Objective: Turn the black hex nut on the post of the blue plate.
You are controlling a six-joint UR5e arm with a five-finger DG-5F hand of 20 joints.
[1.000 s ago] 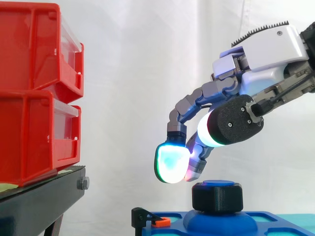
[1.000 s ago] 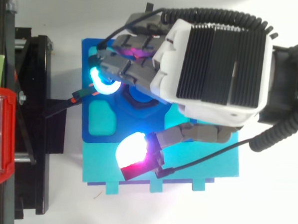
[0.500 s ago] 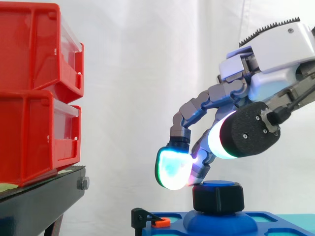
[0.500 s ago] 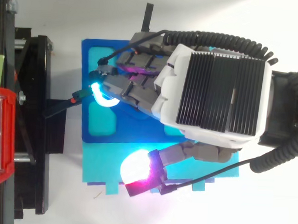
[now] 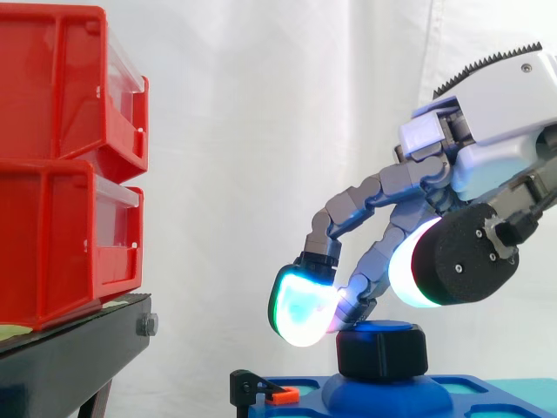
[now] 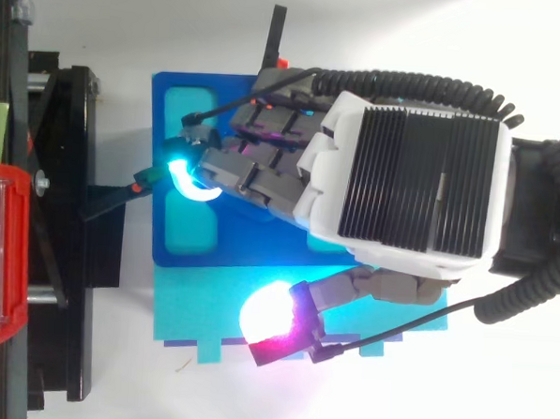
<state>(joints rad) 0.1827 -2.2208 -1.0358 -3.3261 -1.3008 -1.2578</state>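
Since the black hex nut (image 5: 382, 350) looks hard and slick, we would pinch its flat sides. It sits on the blue plate (image 5: 461, 394), right of the red bins (image 5: 61, 174), under the hand (image 5: 500, 144), fingers (image 5: 300, 306) apart.

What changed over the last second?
The hand came down and its palm shifted toward the side view's right, bringing the fingertips down by the top edge of the black hex nut. The thumb is still clear and nothing is gripped. The nut, blue plate and red bins stayed put.
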